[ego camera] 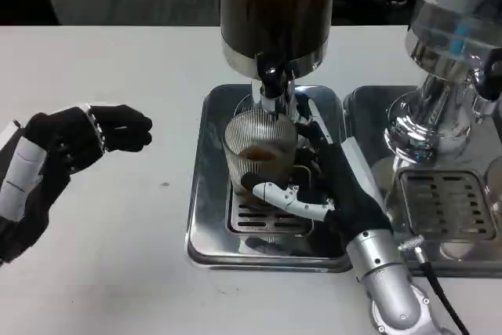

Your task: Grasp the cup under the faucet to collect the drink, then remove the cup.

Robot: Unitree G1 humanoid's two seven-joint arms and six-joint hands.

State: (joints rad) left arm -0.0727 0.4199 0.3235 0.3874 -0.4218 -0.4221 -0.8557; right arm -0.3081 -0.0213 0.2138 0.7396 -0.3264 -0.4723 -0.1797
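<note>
Left hand [74, 140] hovers over the bare white table [118, 217], well left of the machine; fingers curled in on nothing that I can see.

Centre: steel drip tray [205, 194] under a dark drink dispenser [278, 5]. Black faucet [272, 80] sits directly above the cup [259, 147].

Cup: clear, ribbed, standing upright on the tray grate, mouth up toward the faucet, long axis vertical. A little brown drink shows in it. Judged: stiff, thin-walled plastic or glass, light for now, heavier as it fills. Ribs give some bite, but a wet wall would be slick, and a hard squeeze might crack or buckle it. Best hold is round the lower to middle wall, kept level so nothing slops.

Right hand [314, 186] reaches in from the near right and wraps the cup, a white-and-black finger across its near side, other fingers along its right.

Far right: a second dispenser [455, 45] on its own tray.
</note>
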